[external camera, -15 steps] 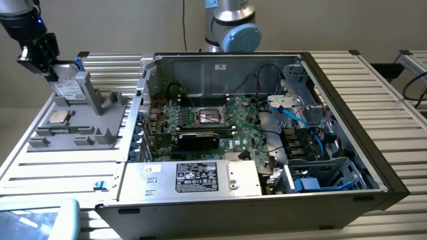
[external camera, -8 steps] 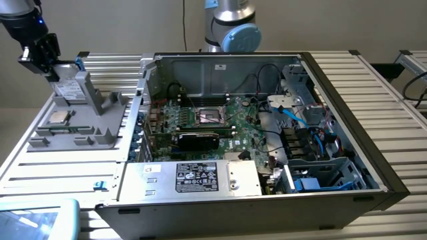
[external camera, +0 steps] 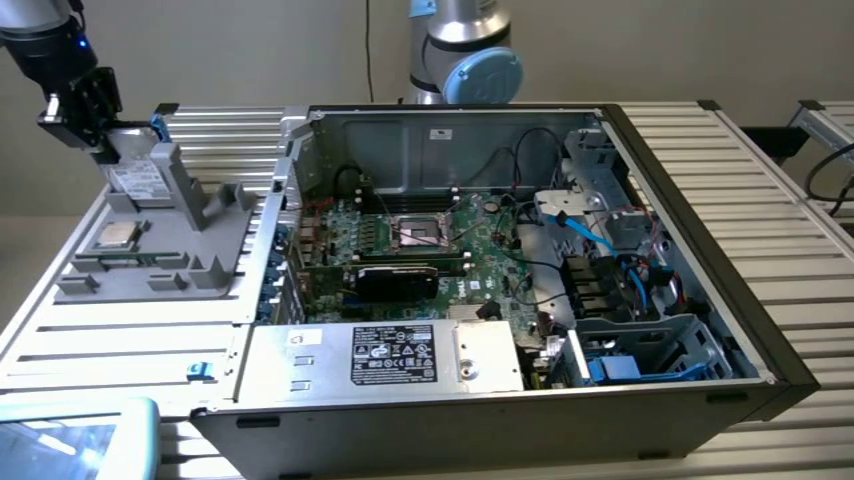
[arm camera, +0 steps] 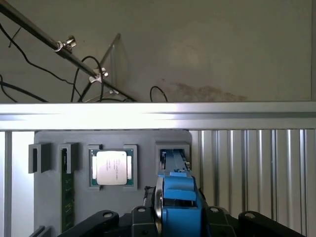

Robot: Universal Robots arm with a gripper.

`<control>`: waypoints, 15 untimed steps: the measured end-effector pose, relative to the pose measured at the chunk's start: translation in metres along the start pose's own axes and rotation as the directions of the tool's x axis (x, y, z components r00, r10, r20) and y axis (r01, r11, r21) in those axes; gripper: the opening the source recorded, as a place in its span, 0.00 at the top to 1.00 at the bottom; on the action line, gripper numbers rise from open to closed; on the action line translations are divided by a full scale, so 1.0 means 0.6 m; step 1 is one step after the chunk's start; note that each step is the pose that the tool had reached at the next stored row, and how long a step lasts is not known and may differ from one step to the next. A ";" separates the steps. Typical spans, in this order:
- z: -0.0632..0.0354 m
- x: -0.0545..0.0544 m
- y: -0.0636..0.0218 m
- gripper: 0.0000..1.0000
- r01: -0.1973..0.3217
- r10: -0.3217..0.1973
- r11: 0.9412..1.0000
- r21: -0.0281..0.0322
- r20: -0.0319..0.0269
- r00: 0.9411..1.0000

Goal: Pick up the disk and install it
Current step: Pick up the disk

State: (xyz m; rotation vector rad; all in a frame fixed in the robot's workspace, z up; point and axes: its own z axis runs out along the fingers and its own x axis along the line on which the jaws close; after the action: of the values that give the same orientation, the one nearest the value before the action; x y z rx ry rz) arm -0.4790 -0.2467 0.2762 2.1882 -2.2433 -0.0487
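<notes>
Your gripper [external camera: 102, 132] hangs over one end of the grey parts tray [external camera: 200, 265], its fingers [arm camera: 213, 217] drawn in on either side of the disk [arm camera: 177, 197] and clasping its bright blue carrier. The disk stands on edge, upright, at the tray's slot just beside the pocket that holds the square CPU chip [arm camera: 112, 168]. You cannot tell whether its lower edge still sits in that slot or has lifted clear. In the exterior view its white label faces outward and a blue tab pokes up beside the gripper. A green memory stick [arm camera: 66, 190] lies in the tray on the chip's other side from the disk. The open computer case [external camera: 747, 300] sits alongside the tray, on the exterior view's right.
</notes>
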 end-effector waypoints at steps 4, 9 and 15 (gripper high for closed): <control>0.000 0.000 0.000 0.62 0.000 0.000 1.000 0.000 0.000 1.000; 0.000 0.000 0.000 0.62 0.000 0.000 1.000 0.000 0.000 1.000; 0.000 0.000 0.000 0.62 0.000 0.000 1.000 0.000 0.002 1.000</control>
State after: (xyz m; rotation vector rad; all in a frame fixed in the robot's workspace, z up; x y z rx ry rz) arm -0.4791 -0.2467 0.2762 2.1890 -2.2442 -0.0504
